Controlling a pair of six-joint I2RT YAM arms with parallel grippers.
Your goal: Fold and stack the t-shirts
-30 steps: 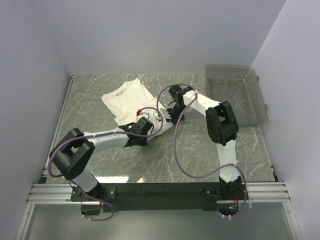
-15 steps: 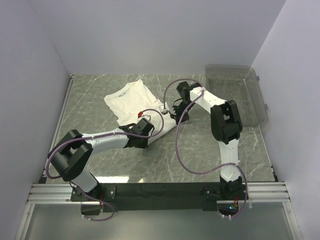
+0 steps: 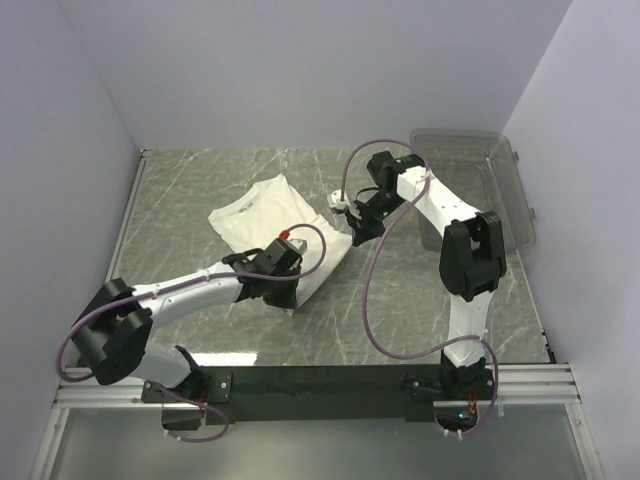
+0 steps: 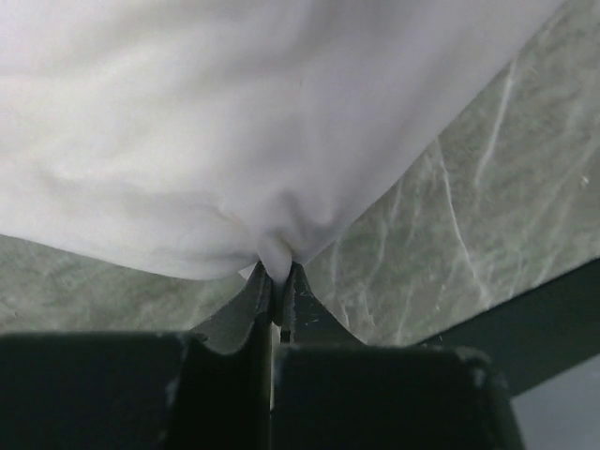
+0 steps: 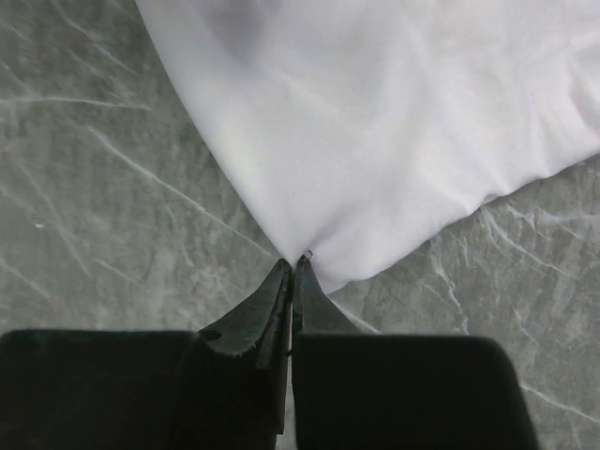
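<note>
Left pincer (image 4: pixel 278 279) and right pincer (image 5: pixel 293 269) each clamp the soft, creased white t-shirt (image 3: pixel 258 210) on veined table (image 3: pixel 405 310).

Your left arm (image 3: pixel 190 285) stretches low and forward, left hand (image 4: pixel 278 281) pinched tight on the t-shirt (image 4: pixel 234 141). Your right arm (image 3: pixel 450 210) folds inward, right hand (image 5: pixel 293 267) clamped on its corner.

I can read no writing, label, brand or number in any view. The one speck of red (image 3: pixel 285 232) on my left gripper is too small for me to make out any lettering.
</note>
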